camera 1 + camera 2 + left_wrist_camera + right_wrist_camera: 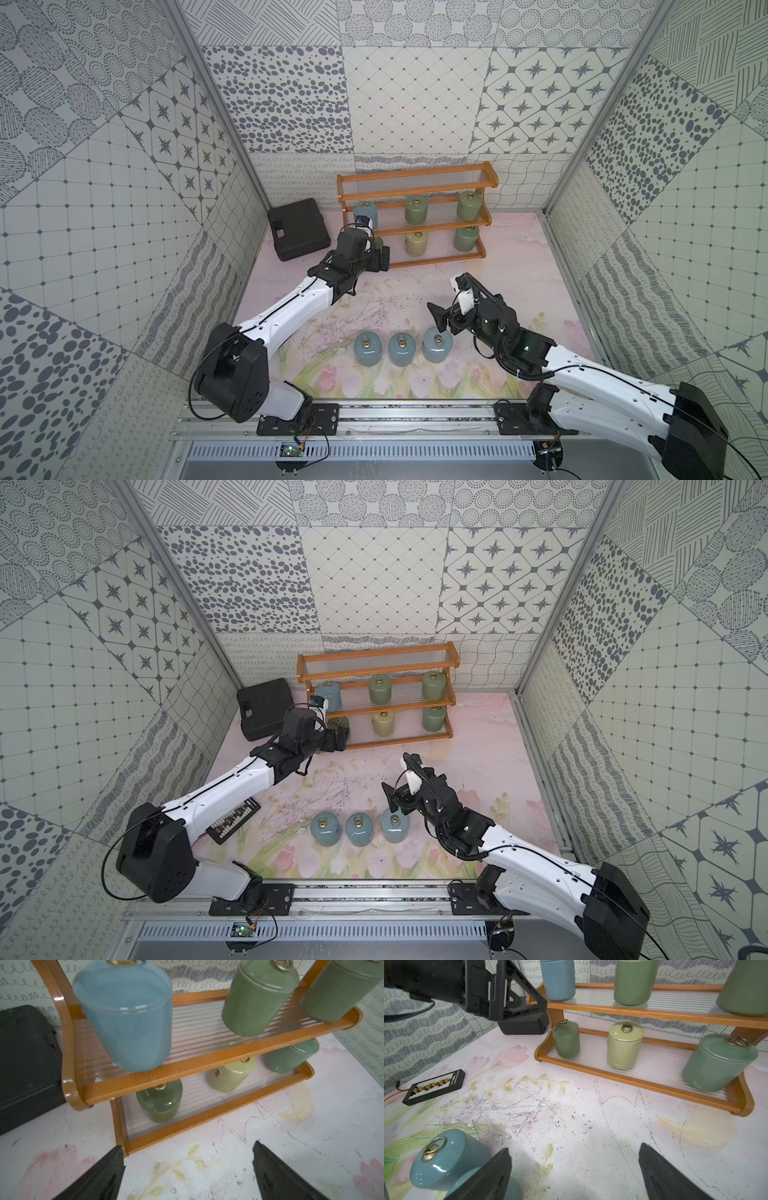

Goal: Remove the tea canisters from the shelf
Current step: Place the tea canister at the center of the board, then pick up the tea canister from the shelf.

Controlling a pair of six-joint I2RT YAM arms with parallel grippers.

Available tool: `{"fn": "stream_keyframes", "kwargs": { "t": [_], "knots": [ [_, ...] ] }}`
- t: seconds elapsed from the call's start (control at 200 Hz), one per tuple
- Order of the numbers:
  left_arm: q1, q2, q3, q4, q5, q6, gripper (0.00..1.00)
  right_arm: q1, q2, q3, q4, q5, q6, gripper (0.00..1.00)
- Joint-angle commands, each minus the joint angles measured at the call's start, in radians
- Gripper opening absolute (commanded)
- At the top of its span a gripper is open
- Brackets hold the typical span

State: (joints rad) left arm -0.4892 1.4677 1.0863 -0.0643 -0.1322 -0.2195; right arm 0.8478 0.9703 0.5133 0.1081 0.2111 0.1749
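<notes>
Left wrist view: left jaws apart before the shelf (pixel 207 1061); right wrist view: right jaws apart beside blue-grey canister (pixel 446 1159).

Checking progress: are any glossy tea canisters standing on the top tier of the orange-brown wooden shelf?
No, the top tier of the orange-brown wooden shelf shows only bare clear rods.

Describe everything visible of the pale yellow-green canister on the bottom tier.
The pale yellow-green glossy cylindrical canister looks ceramic, with a rounded lid closed and a brass ring knob. A small brown square marks its side. It stands upright midway along the bottom clear-rod tier of the orange-brown wooden shelf, touching nothing else.
</notes>
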Motion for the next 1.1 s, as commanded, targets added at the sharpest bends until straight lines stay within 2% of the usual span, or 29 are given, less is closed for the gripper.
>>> {"fn": "stream_keyframes", "kwargs": {
  "t": [0.0, 0.475, 1.096],
  "knots": [
    [0.039, 0.09, 0.107, 0.051, -0.047, 0.061, 1.0, -0.029, 0.027, 0.053, 0.075, -0.074, -0.02, 0.99],
    [0.096, 0.255, 0.266, 0.143, -0.061, 0.08, 1.0, -0.101, 0.057, 0.064, 0.093, -0.123, -0.006, 0.99],
    [0.135, 0.393, 0.392, 0.187, 0.018, 0.077, 1.0, -0.126, 0.078, 0.059, 0.11, -0.142, 0.006, 1.0]
  ]
}}
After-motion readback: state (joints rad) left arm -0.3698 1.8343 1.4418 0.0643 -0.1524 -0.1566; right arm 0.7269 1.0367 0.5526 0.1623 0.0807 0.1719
